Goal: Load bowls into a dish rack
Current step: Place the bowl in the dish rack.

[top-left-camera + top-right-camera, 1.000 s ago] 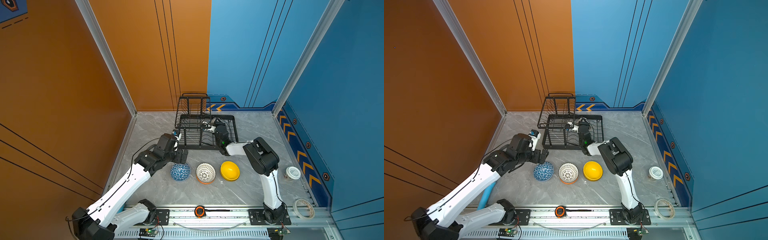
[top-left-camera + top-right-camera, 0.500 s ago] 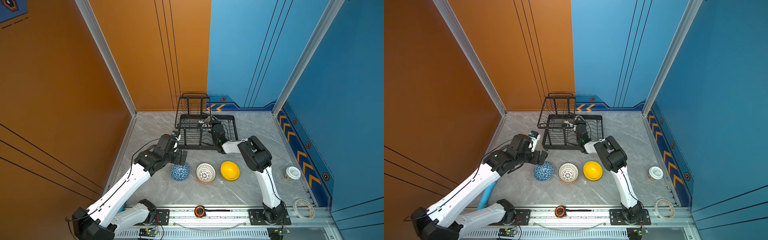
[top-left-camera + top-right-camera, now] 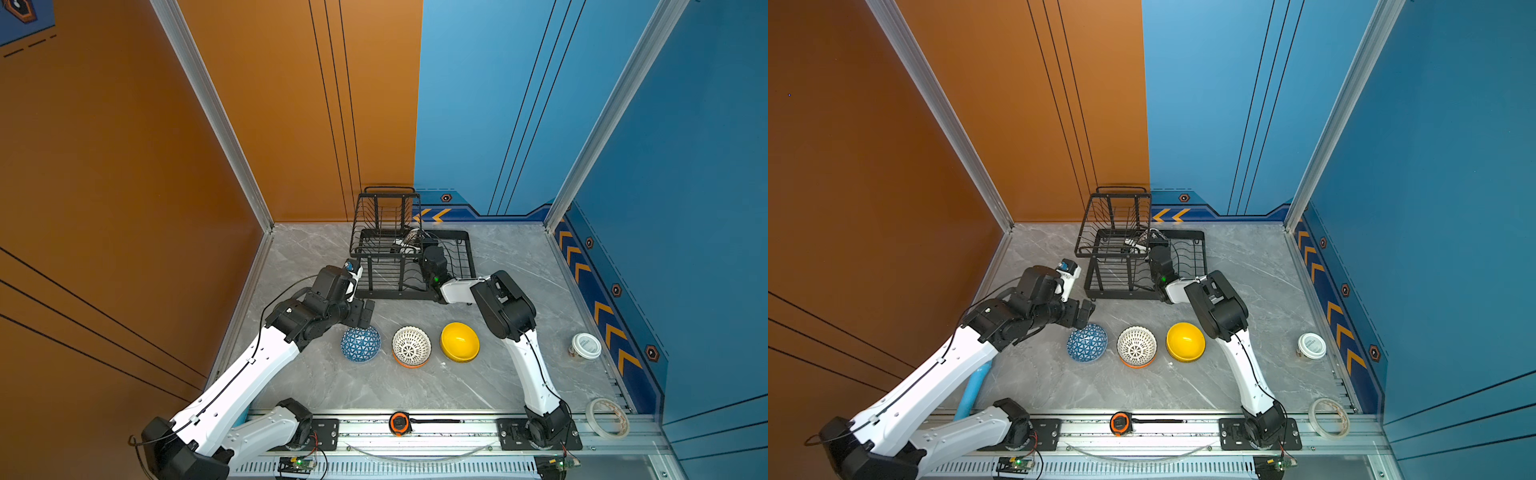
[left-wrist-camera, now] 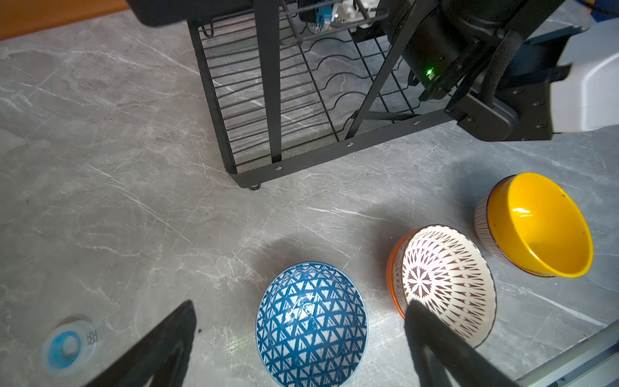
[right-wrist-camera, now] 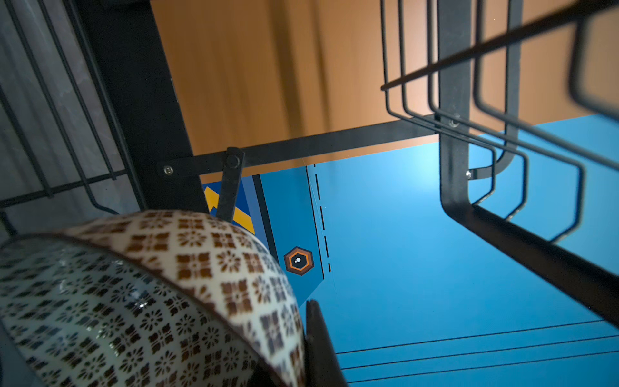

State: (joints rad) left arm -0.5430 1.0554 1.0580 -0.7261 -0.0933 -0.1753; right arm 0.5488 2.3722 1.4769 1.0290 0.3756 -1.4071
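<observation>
Inside the dish rack (image 3: 399, 294), by its back edge next to the raised basket, a brown-flowered white bowl (image 5: 150, 301) is pinched by the right gripper (image 3: 409, 246) and tipped sideways. The rack's long axis is laid across the table (image 3: 519, 266), basket end toward the left arm. Bare table is left along its front edge. The left gripper (image 4: 300, 305) is spread wide over the blue triangle bowl (image 4: 311, 335), which is sat mouth up.
</observation>
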